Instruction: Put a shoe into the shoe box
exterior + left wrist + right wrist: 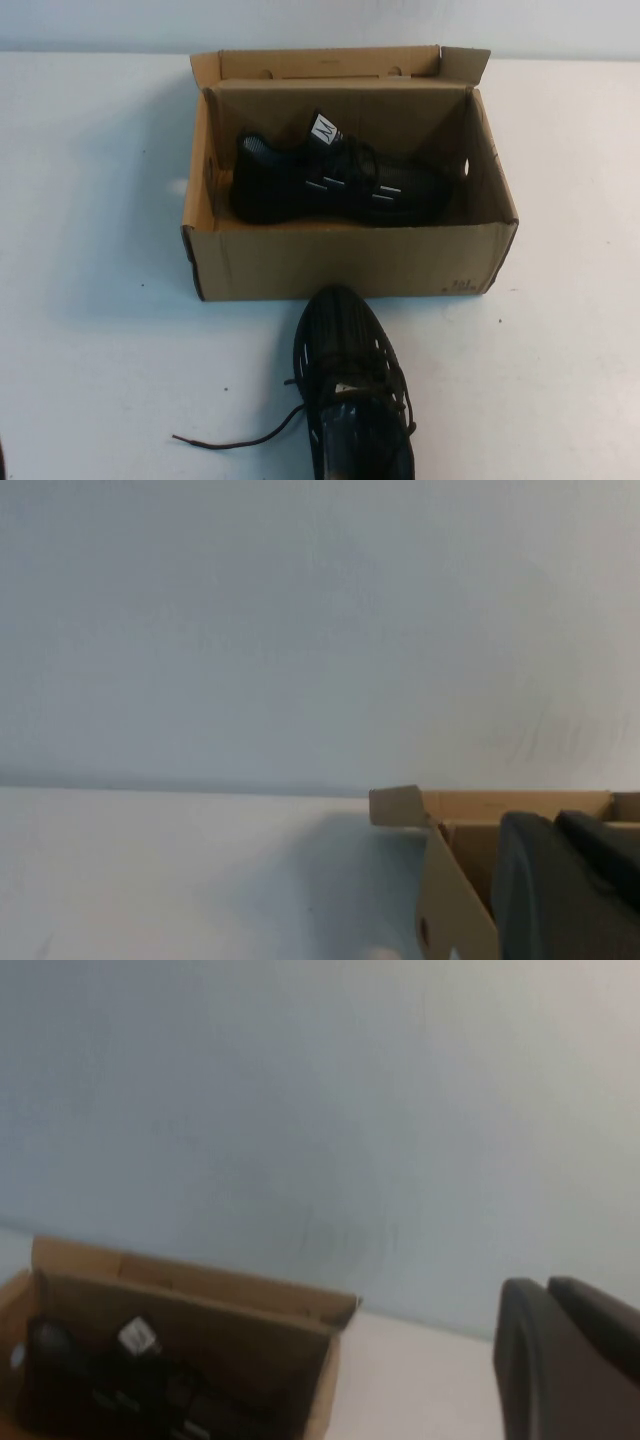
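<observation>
High view is showing two black sneakers: the shoe [345, 395] is lying on the table [90, 350] before the shoe box [350, 262], its mate [335, 180] sitting inside. Left claw [565, 880] and right claw [565, 1355]: shut, empty.

The brown corrugated cardboard shoe box [350, 262] stands open-topped; a black mesh sneaker [335, 180] fills its 12 o'clock half. At 6 o'clock the black laced shoe [350, 385] blocks the white table [100, 350] (bare at 3 and 9).
</observation>
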{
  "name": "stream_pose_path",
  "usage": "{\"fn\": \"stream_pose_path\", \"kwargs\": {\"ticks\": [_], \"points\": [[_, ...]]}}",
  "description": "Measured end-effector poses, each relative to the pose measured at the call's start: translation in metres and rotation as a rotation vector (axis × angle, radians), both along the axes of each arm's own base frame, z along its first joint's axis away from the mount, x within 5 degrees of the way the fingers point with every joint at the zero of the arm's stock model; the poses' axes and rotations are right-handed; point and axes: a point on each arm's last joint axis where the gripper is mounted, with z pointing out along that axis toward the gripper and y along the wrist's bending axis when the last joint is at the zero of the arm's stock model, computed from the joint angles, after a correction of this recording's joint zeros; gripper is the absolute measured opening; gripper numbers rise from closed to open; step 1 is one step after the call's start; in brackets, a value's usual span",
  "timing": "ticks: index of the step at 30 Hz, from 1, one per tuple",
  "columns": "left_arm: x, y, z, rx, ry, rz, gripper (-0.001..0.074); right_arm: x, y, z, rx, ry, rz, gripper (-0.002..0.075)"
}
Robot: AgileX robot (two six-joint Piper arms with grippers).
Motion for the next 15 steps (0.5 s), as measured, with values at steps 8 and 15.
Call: {"fn": "stream_pose_path", "kwargs": {"ticks": [8, 15], "points": [[0.002, 0.006, -0.001, 0.193, 0.138, 0.062, -0.0004, 0.042, 0.013, 0.016, -0.146, 0.257, 0.115, -0.0017], [0.022, -0.009, -0.003, 0.337, 0.359, -0.084, -0.0004, 0.060, 0.046, 0.029, -0.231, 0.397, 0.360, -0.0016]]}}
